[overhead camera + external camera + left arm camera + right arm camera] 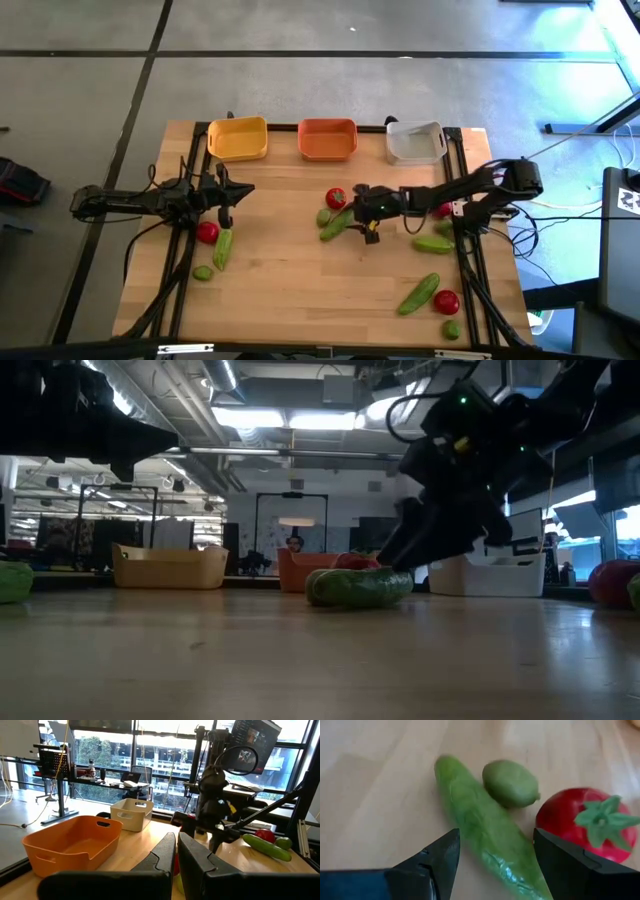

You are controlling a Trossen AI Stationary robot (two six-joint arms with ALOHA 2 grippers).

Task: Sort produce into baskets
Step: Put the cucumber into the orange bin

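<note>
My right gripper [496, 840] is open near the table's middle [352, 207], slanting down over a green cucumber [480, 827]. One finger stands on each side of the cucumber, and I see no touch. A light-green lime [511, 783] and a red tomato [587, 822] lie right beside that cucumber [335, 225]. In the low view the cucumber [358, 587] lies flat on the wood below the gripper. At the far edge stand the yellow basket [238, 138], the orange basket [328, 139] and the white basket [415, 142]. My left gripper [245, 190] waits shut at the left, holding nothing [176, 852].
By the left arm lie a tomato [207, 232], a cucumber [222, 248] and a lime [203, 272]. On the right lie two cucumbers [433, 243] [418, 293], two tomatoes [446, 300] and a lime [451, 327]. Bare wood lies at the near middle.
</note>
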